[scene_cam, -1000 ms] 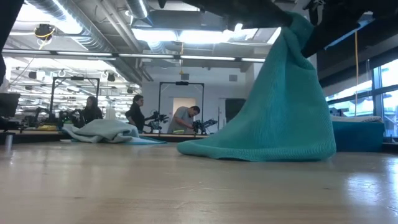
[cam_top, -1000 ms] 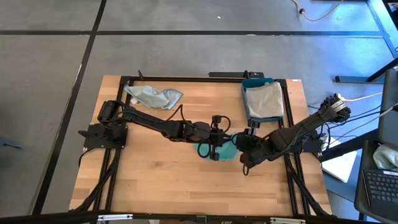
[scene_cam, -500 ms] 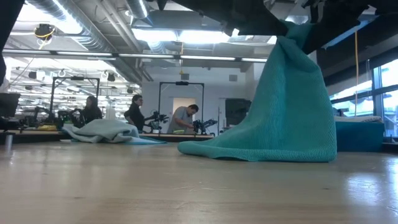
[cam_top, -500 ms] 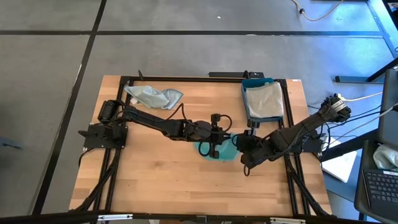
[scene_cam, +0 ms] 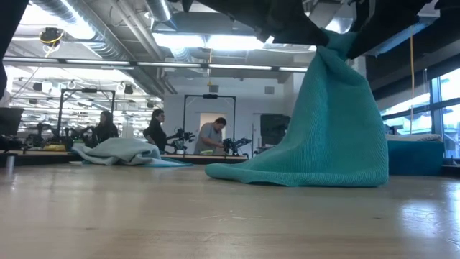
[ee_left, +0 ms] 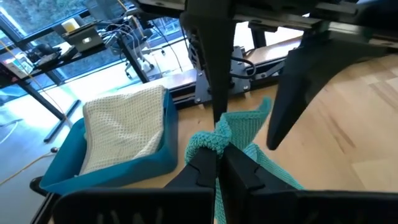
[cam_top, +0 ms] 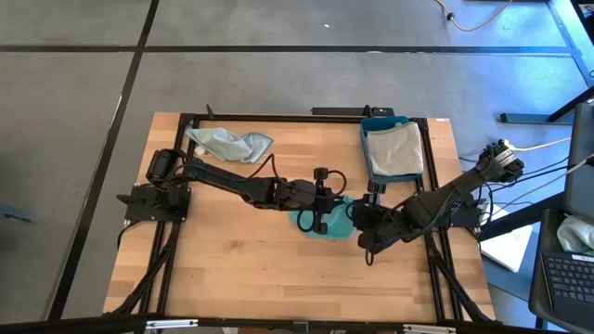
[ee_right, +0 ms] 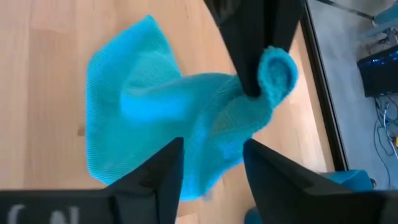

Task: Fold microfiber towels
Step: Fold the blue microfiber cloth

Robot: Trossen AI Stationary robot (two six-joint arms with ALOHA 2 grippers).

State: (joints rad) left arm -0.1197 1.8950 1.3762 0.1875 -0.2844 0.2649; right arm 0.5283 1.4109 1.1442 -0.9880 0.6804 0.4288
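Observation:
A teal microfiber towel (cam_top: 336,225) is at the table's middle. Its top is raised and its lower edge (scene_cam: 302,173) is spread on the wood. My left gripper (ee_left: 217,155) reaches in from the table's left and is shut on the towel's bunched top. My right gripper (ee_right: 211,162) comes from the right and stands open. One finger is on each side of the cloth hanging below the bunch, and I cannot tell whether they touch it. A heap of pale towels (cam_top: 227,144) lies at the far left. My left gripper pinches a gathered bunch of the teal towel (ee_left: 214,140) between its two shut fingers, with several layers crumpled together. The fingers come nearly level from the table's left. A small loop of cloth (ee_right: 277,68) sticks out past them. The towel hangs in a cone, its bottom edge on the table.
A blue tray (cam_top: 394,121) holding a folded cream towel (cam_top: 393,150) stands at the far right of the table, close behind my right arm. Bare wood lies toward the near edge. People work at benches far behind the table in the low view.
The teal towel's raised top has gathered into a narrower, more upright neck under my left gripper. Its lower edge has stayed on the table.

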